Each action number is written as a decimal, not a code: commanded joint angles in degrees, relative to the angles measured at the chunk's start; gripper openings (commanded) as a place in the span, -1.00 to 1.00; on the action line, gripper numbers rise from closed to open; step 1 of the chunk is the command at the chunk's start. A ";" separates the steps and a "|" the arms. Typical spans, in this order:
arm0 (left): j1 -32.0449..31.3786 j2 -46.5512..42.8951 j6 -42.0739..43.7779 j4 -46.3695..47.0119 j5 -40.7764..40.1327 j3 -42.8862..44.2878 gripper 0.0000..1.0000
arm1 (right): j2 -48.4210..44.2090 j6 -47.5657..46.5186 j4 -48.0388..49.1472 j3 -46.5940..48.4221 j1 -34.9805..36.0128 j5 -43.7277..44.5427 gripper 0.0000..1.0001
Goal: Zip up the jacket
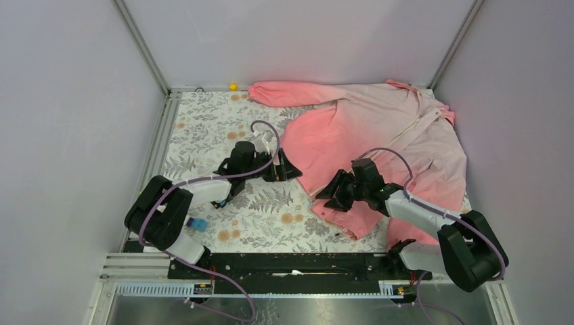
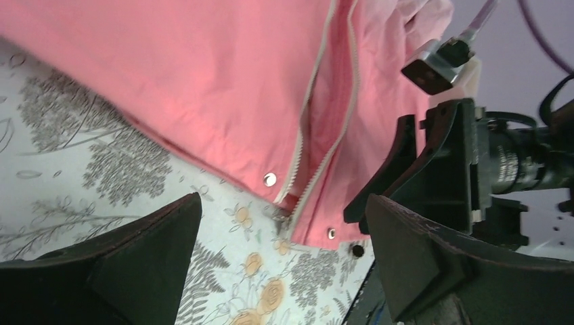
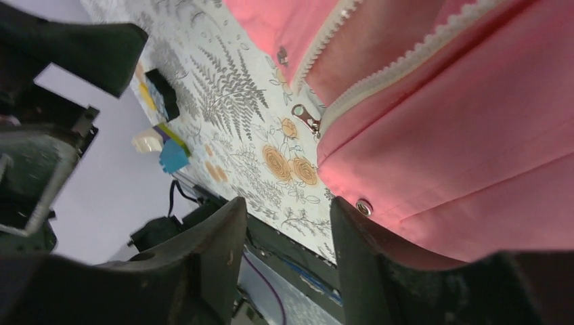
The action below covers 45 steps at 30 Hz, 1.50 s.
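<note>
The jacket (image 1: 352, 135) is pink, paling toward its far collar; its zipper (image 3: 406, 66) is white. My fingers (image 2: 135, 264) are black. The cloth (image 1: 203, 128) shows grey ferns and orange flowers.

1. We see the jacket (image 1: 379, 135) spread out flat on the flowered cloth (image 1: 203, 135), front side up, filling the far right part of the table
2. Its colour is a strong pink at the hem (image 1: 335, 218), the near end, and we find it fading to pale pink toward the collar (image 1: 433, 112) by the far right corner
3. One sleeve (image 1: 288, 93) stretches left along the far edge
4. The white zipper (image 2: 308, 101) is undone: we see its two rows of teeth apart, inner fabric showing between them, drawing together at the hem
5. The metal pull (image 3: 308, 120) lies on the cloth just past the hem, with a silver snap (image 2: 269, 179) on either side of the zipper
</note>
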 commanded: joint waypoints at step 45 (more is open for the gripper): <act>-0.48 -4.90 1.79 13.57 -3.61 -9.30 0.97 | 32.02 19.42 -57.75 44.97 16.13 34.94 0.01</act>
